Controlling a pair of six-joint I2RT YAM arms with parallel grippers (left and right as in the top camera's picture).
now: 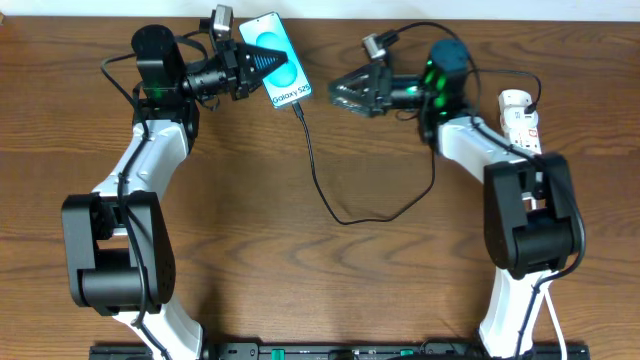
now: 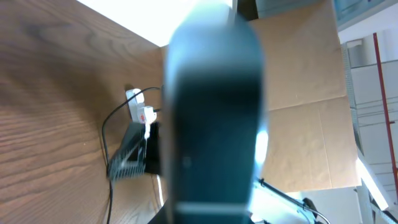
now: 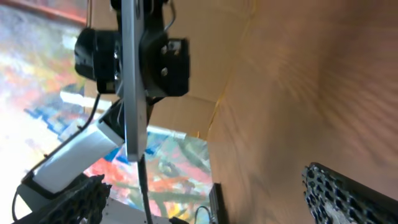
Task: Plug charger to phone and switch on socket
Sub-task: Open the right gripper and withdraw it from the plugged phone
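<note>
Pinching the phone (image 1: 288,88) by its long side at the upper middle of the frame, the left gripper (image 1: 255,65) seems to brace it so its lower end faces the right gripper (image 1: 340,93), whose fingers stand spread and empty just beside that end. The charger (image 1: 318,180) looks seated there, its slack looping down and back up toward the socket (image 1: 520,118) at the right. With bare table (image 1: 300,290) below the loop, the right arm can likely swing back to the switch, though its own forearm crowds the socket.
</note>
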